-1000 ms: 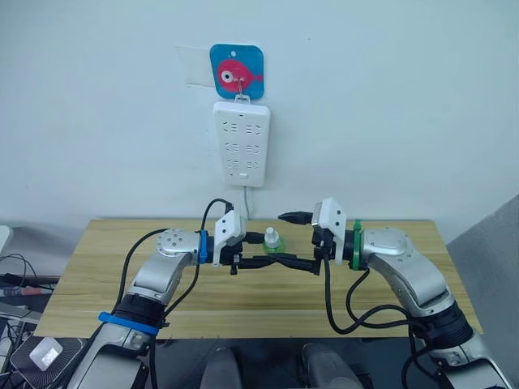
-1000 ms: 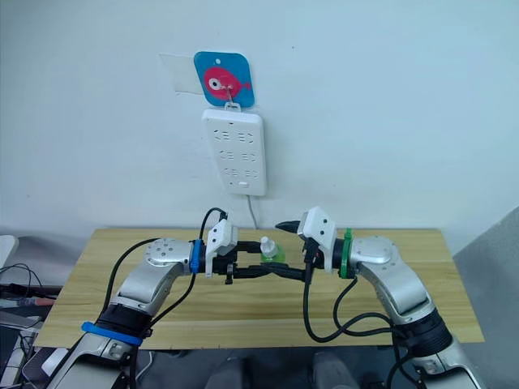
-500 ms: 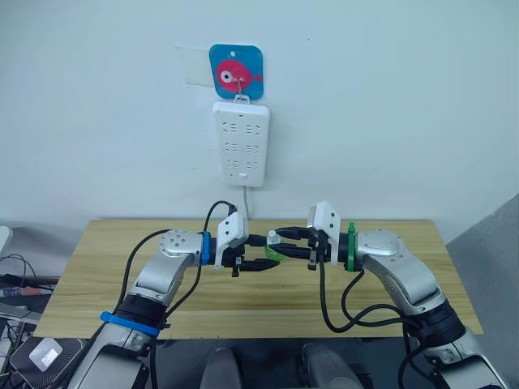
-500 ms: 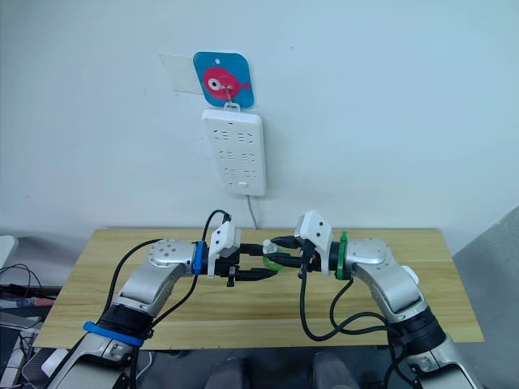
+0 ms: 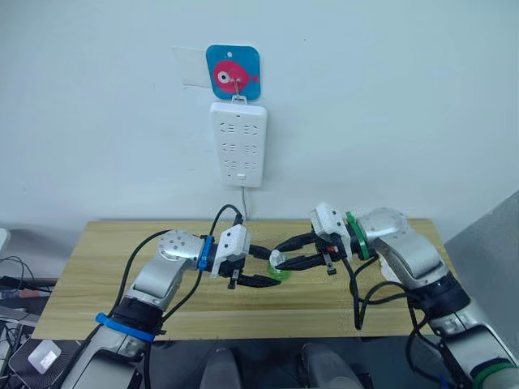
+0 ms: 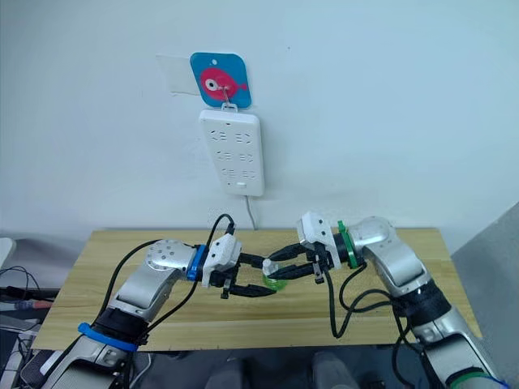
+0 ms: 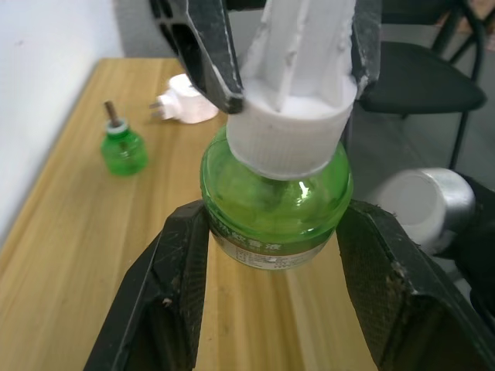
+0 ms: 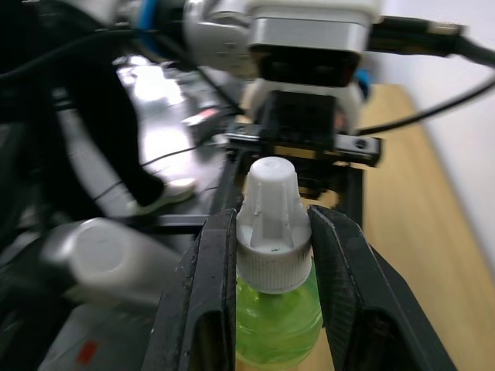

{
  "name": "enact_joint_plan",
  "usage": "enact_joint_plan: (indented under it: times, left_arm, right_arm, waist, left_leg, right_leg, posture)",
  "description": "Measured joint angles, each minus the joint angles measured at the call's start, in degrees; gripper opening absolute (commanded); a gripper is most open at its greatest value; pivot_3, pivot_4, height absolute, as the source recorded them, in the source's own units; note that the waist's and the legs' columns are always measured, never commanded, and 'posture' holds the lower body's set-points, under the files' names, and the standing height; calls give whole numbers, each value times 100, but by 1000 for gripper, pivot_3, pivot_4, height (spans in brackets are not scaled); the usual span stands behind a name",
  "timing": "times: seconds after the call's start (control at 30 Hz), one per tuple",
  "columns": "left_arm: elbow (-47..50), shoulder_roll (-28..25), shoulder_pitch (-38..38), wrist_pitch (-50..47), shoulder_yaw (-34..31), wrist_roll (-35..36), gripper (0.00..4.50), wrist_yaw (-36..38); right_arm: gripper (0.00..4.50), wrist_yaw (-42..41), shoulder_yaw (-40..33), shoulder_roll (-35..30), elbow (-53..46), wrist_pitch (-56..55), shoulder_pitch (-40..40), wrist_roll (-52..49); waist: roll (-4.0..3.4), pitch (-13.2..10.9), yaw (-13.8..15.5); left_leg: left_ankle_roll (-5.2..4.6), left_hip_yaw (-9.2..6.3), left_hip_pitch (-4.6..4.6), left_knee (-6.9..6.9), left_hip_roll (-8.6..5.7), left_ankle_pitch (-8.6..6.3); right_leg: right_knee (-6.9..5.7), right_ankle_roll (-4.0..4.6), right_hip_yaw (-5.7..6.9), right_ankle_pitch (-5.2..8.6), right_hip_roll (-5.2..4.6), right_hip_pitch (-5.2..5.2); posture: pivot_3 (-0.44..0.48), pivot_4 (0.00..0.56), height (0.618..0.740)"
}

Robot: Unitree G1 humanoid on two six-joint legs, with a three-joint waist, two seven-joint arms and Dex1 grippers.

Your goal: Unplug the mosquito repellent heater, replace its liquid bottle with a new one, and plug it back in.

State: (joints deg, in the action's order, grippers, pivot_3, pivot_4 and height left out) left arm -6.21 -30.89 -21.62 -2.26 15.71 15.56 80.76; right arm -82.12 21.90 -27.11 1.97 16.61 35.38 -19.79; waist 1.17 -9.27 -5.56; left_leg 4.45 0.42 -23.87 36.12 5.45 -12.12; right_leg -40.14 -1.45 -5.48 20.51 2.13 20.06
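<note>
Two claws are meeting over the worktop (image 5: pixel 97 275) on one green bottle (image 7: pixel 274 209), and the split grip looks deliberate: the left claw (image 7: pixel 271 255) is pinching the glass body from both sides so it is not spinning, while the right claw (image 8: pixel 272 232) is clamping its fingers (image 8: pixel 213 263) on the white cap (image 8: pixel 271 212), which suggests the cap is being twisted off the new refill. Bottle is being held in the air between the arms, well above the wood, seen in the head view as a green blob with a white top (image 5: pixel 276 261).

The heater (image 7: pixel 186 104) is lying on the worktop, unplugged, prongs pointing sideways, well away from the power strip (image 5: pixel 238 143) hanging on the wall under a blue fish hook (image 5: pixel 233 72). Just beside the heater a second green bottle (image 7: pixel 123 147) is standing upright with its wick bare, probably the old one already taken out and parked out of the way.

Judging by this, unplugging and removal are done; uncapping is the step in hand, fitting and replugging remain
</note>
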Motion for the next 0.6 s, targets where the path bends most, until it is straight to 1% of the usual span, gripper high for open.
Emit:
enact_joint_plan:
  times: [0.1, 0.2, 0.27, 0.3, 0.4, 0.43, 0.53, 0.6]
  left_arm:
    - [45, -80, -3, 32, 16, 9, 2163, 122]
    - [66, -162, 8, 29, -21, 8, 2163, 122]
    - [101, -174, 38, 24, -31, 5, 2163, 111]
    - [125, -192, 53, 21, -9, -6, 2163, 117]
    - [131, -200, 197, -6, 35, -26, 2163, 116]
    - [130, -213, 211, -10, 34, -27, 2163, 112]
    - [130, -196, 201, -84, 30, -21, 2163, 56]
    - [112, -179, 194, -127, 25, -20, 2163, -28]
  right_arm:
    - [984, -584, 153, 204, 651, -280, 434, 30]
    - [984, -678, 224, 344, 988, -431, 599, 54]
    - [1728, -702, 259, 350, 1055, -485, 651, 41]
    - [2019, -702, 267, 307, 1053, -484, 657, -8]
    - [3071, -702, 243, -194, 964, -429, 665, -222]
    - [3512, -702, 182, -349, 952, -394, 665, -254]
    - [4484, -702, 19, -634, 830, -347, 548, -352]
    - [4484, -701, -93, -828, 713, -310, 388, -361]
  waist:
    - [0, 0, 7]
    - [-1, -1, 47]
    - [-1, -1, 66]
    - [-2, -1, 74]
    - [-4, -3, 128]
    - [-4, -3, 136]
    - [-4, -2, 133]
    - [-4, -3, 131]
  left_leg:
    - [0, -4, 0, 0, 1, 0]
    - [0, -7, -2, 0, 1, 0]
    - [0, -6, -2, 1, 2, 0]
    - [0, -5, -1, 1, 1, 0]
    - [-1, -4, -3, 3, 0, 0]
    - [-1, -3, -3, 3, 0, -1]
    - [-2, -5, -1, 2, 0, -1]
    - [-2, -4, -3, 2, 0, -1]
  right_leg:
    - [1, 0, 2, 0, 0, 0]
    - [1, 0, 4, 0, 0, 1]
    - [1, 0, 4, 0, -1, 1]
    - [1, 0, 4, 0, -2, 0]
    - [1, 0, 8, 0, -7, -1]
    - [1, 0, 7, 0, -7, -1]
    - [0, 1, 7, 0, -5, -1]
    - [2, 1, 5, 0, -5, -1]
  posture:
    - [-38, 134, 740]
    - [-31, 138, 740]
    - [-32, 139, 740]
    - [-32, 139, 740]
    - [-38, 138, 740]
    - [-45, 135, 740]
    - [-62, 136, 740]
    - [-73, 136, 740]
